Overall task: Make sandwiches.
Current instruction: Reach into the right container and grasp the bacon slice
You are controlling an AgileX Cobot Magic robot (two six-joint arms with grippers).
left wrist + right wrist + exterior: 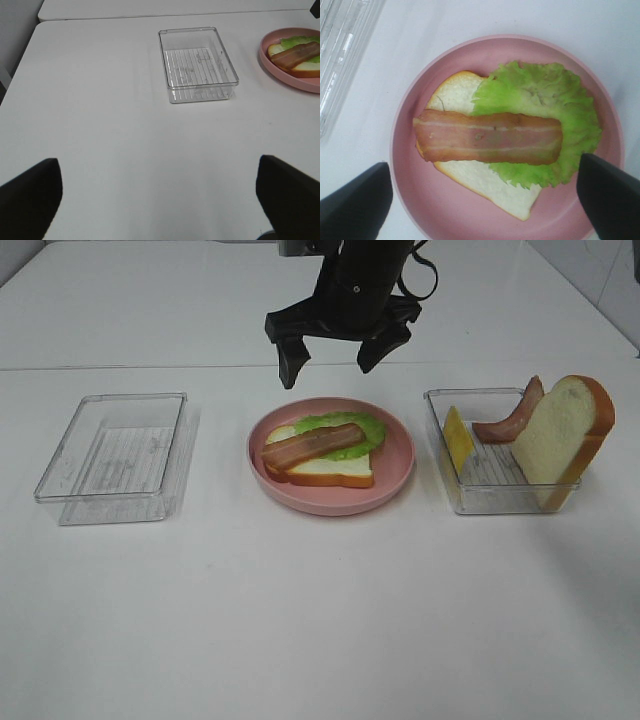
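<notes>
The sandwich stack on the pink plate (pixel 398 465) is a white bread slice (pixel 335 471) with a ruffled lettuce leaf (pixel 352 424) and one bacon strip (pixel 312 444) lying across the top. My right gripper (pixel 335 364) hangs open just above and behind the plate, holding nothing. In the right wrist view its dark fingertips (pixel 355 207) flank the bacon strip (pixel 487 137) from above. The left gripper (pixel 160 210) is open over bare table, well short of the empty tray (pixel 197 64). It does not show in the exterior view.
A clear tray (pixel 500 495) at the right holds a yellow cheese slice (pixel 458 440), a second bacon strip (pixel 512 416) and an upright bread slice (pixel 566 432). An empty clear tray (pixel 112 450) stands at the left. The white table's seam runs behind the plate.
</notes>
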